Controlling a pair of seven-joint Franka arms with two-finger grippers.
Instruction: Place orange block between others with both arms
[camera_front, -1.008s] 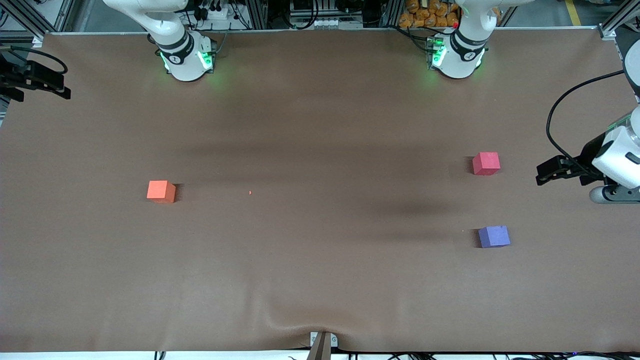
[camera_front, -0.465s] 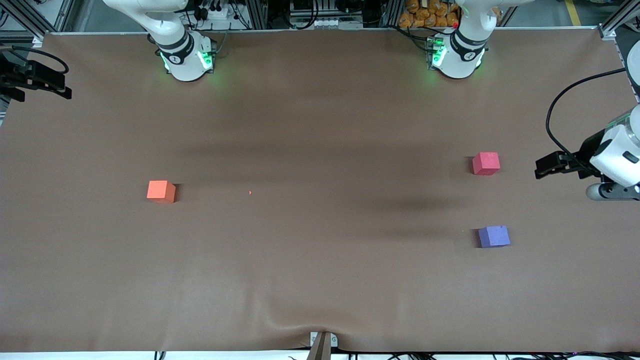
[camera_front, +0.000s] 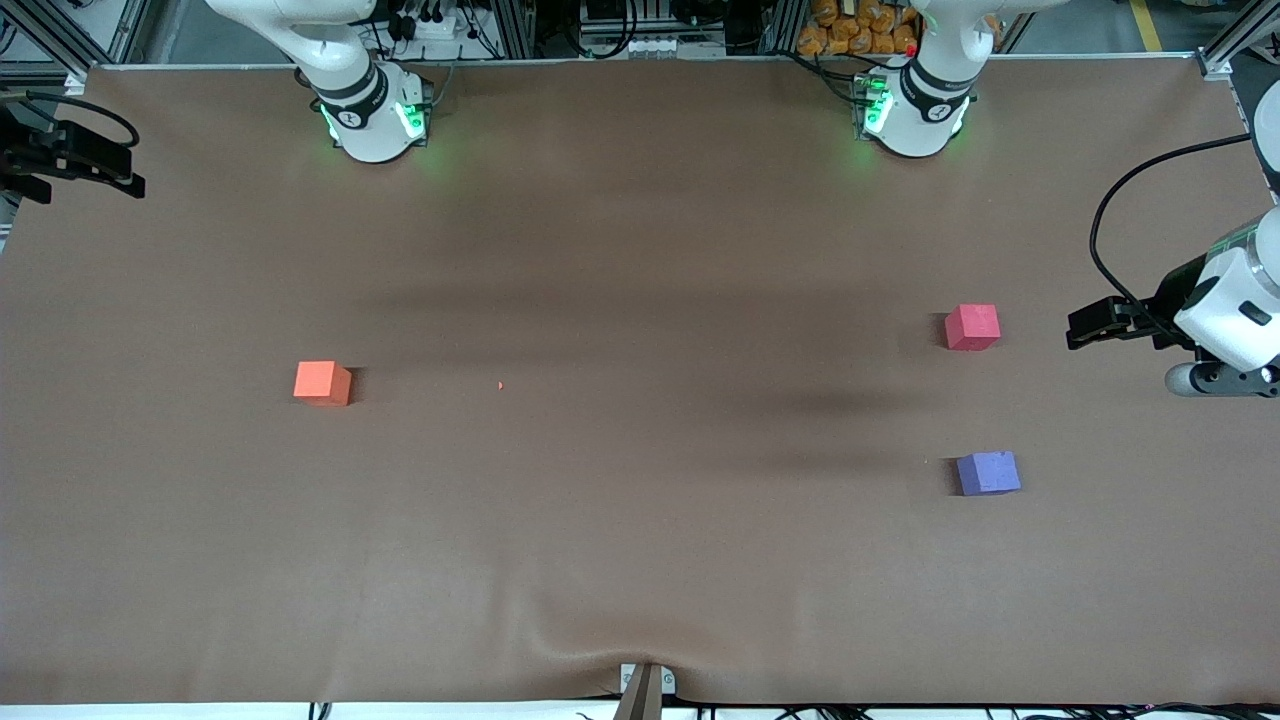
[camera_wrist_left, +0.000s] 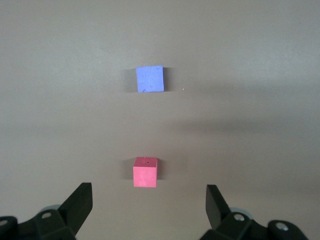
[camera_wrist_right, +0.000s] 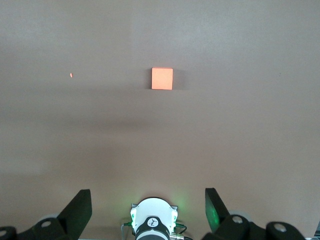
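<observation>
While both arms hang high with jaws spread and empty, nothing is grasped yet. The orange block (camera_front: 322, 382) sits under the right gripper (camera_wrist_right: 148, 210)'s view, well apart from it. The red (camera_wrist_left: 145, 172) and purple (camera_wrist_left: 150, 79) cubes lie just ahead of the left gripper (camera_wrist_left: 149, 207). Next, I judge, the right must descend onto the orange block.

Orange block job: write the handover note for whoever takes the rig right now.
Left gripper: jaws open, empty, up at the left arm's end of the table beside the red-pink block.
Right gripper: jaws open, empty, at the right arm's end.
Orange block: on the table toward the right arm's end, untouched.
Purple block: nearer the front camera than the red-pink one, gap between them.
Done: nothing. Left: pick up, pass, place.
</observation>
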